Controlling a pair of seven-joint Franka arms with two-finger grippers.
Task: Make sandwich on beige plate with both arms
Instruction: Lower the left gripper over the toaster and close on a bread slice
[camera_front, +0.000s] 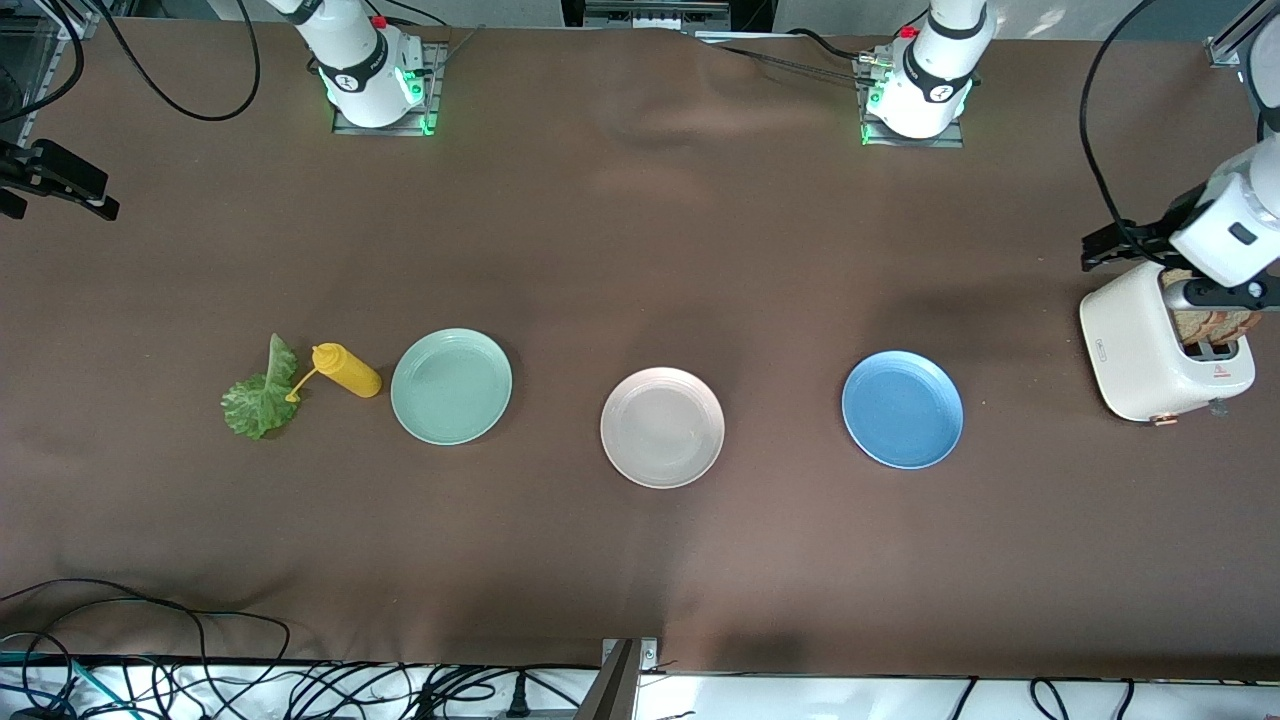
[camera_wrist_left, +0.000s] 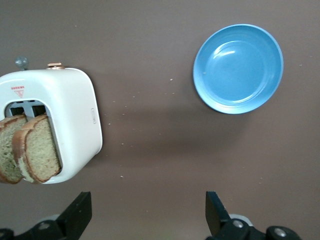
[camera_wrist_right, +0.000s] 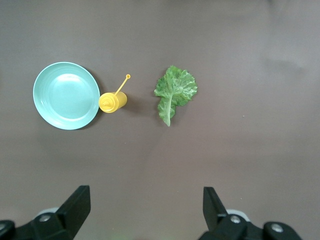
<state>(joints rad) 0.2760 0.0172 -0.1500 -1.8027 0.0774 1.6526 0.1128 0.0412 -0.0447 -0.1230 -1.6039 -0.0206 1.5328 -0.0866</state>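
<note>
Beige plate (camera_front: 662, 427) lies mid-table, nearest the camera, between one mint-green plate (camera_front: 451, 385) and one blue plate (camera_front: 902, 408).
Two bread slices (camera_wrist_left: 27, 148) stand in one toaster (camera_front: 1150, 350); one lettuce leaf (camera_front: 261, 395) touches one yellow bottle (camera_front: 346, 369). Left tool (camera_wrist_left: 147, 212) above the table beside the toaster, right tool (camera_wrist_right: 145, 210) high above the table: both fully spread, empty.

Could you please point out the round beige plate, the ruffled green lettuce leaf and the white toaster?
round beige plate (camera_front: 662, 428), front view, bare centre.
ruffled green lettuce leaf (camera_wrist_right: 175, 92), right wrist view, middle of the leaf.
white toaster (camera_wrist_left: 75, 117), left wrist view, smooth side wall.
</note>
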